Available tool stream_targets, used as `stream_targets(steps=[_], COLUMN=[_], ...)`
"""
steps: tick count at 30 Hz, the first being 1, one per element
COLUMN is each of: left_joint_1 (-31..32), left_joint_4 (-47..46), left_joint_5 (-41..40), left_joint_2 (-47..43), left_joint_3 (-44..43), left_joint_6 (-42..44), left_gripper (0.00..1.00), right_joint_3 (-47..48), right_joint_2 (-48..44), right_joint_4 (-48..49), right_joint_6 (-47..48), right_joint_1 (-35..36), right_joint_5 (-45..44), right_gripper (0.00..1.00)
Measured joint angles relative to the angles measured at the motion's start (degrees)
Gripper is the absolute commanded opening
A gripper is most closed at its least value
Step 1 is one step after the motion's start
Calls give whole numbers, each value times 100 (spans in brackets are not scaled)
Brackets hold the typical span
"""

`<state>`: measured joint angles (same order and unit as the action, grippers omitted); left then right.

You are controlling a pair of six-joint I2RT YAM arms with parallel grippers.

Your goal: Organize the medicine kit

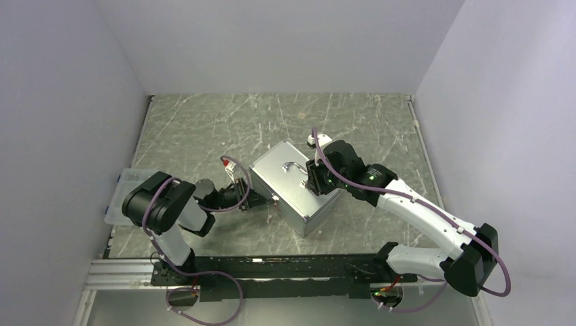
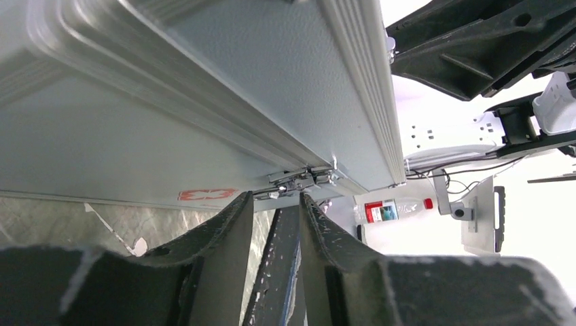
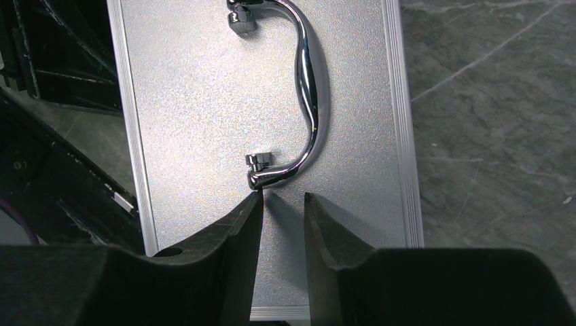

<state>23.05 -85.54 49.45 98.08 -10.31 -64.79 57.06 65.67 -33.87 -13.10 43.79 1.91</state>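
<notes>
The medicine kit [image 1: 289, 187] is a closed silver-grey metal case in the middle of the table, with its curved chrome handle [image 1: 293, 165] on the lid. My left gripper [image 1: 253, 198] is low at the case's left side. In the left wrist view its tips [image 2: 275, 197] are slightly apart right at the front latch [image 2: 299, 182], next to the small red mark [image 2: 206, 195], with nothing between them. My right gripper [image 1: 314, 178] hovers over the lid. In the right wrist view it [image 3: 283, 197] is slightly open and empty, its left tip just beside the near end of the handle [image 3: 309, 88].
A clear plastic box [image 1: 121, 197] lies at the table's left edge behind my left arm. White walls close in on the left, back and right. A metal rail [image 1: 272, 268] runs along the near edge. A plastic bottle [image 2: 394, 209] shows beyond the table.
</notes>
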Motion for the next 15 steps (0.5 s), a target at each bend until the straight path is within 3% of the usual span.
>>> stream_targets(steps=[2,3,5,10,12,15], left_joint_1=[0,0,0,-37,-52,-85], left_joint_4=[-17,-24,-26,-35,-35,-46], left_joint_5=[24,26,37,46,42,42], left_joint_2=[0,-2,-2,-107,-214,-313], left_joint_3=[50,92,188,369,428,468], left_joint_6=[28,44,57,22,11,2], left_gripper=[29,33,49,74,91,99], right_joint_3=[0,0,0,0,0,0], right_joint_2=[0,0,0,0,0,0], right_joint_4=[0,0,0,0,2,2], right_joint_6=[0,-2,0,0,0,0], right_joint_1=[4,9,13,17,17,20], right_joint_5=[-2,-4,-11,-15,-15,-13], right_gripper=[32,32,32,33,33,34])
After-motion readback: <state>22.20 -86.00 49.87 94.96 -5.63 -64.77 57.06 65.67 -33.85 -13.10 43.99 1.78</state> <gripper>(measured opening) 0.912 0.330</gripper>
